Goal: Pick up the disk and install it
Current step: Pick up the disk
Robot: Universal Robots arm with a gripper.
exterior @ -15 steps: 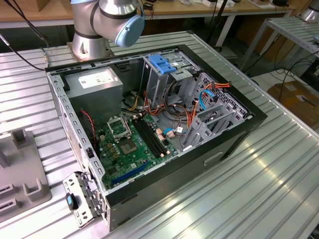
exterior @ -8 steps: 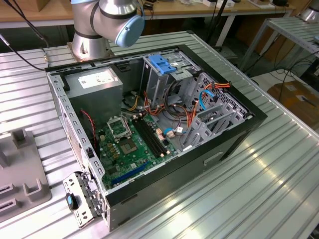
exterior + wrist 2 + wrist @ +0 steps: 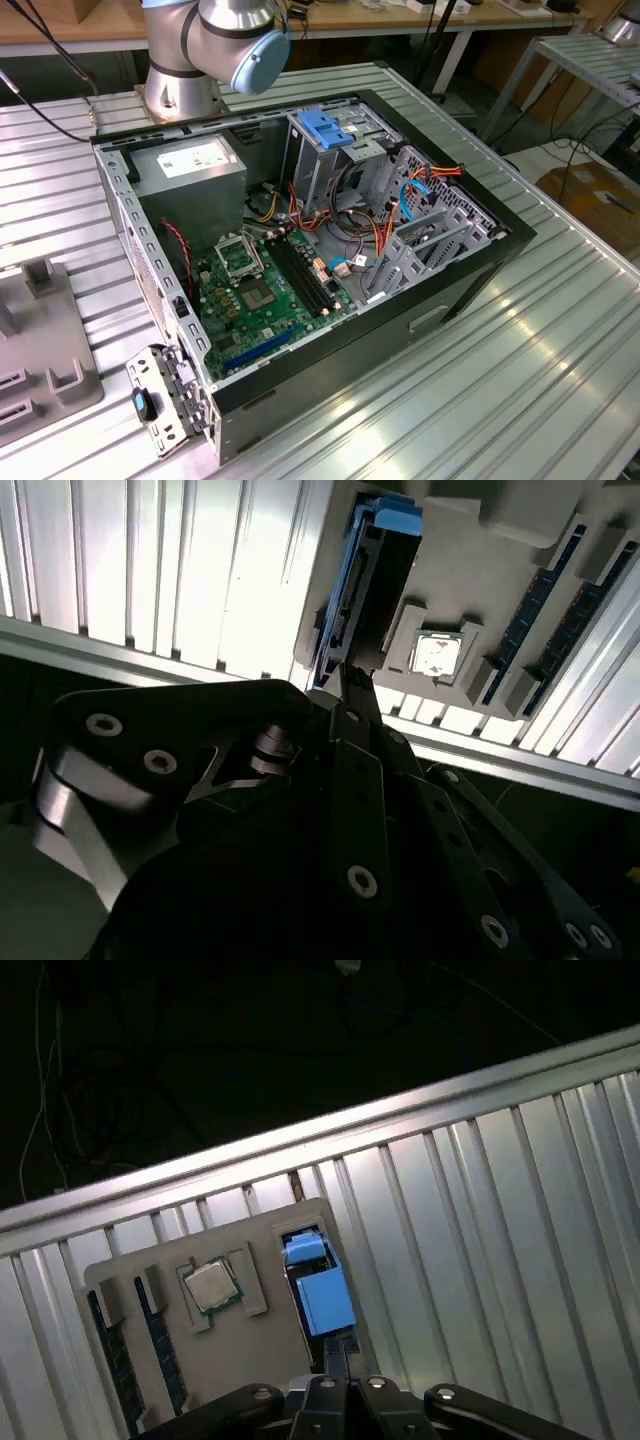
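The disk (image 3: 316, 1288) stands on edge in a slot of a grey holder tray (image 3: 265, 1250); its bright blue carrier faces the camera in the first wrist view. In the second wrist view the disk (image 3: 365, 570) shows as a dark slab with a blue end. My gripper (image 3: 335, 1362) hangs over the disk's near end, apart from it. Its black fingers are shut together with nothing between them, as in the second wrist view (image 3: 346, 683).
The tray also holds a square processor chip (image 3: 212, 1285) and dark memory sticks (image 3: 115, 1350). In the exterior view, an open computer case (image 3: 470, 290) lies on the ribbed metal table. It has a grey drive cage (image 3: 310, 170) topped by a blue bracket (image 3: 328, 125).
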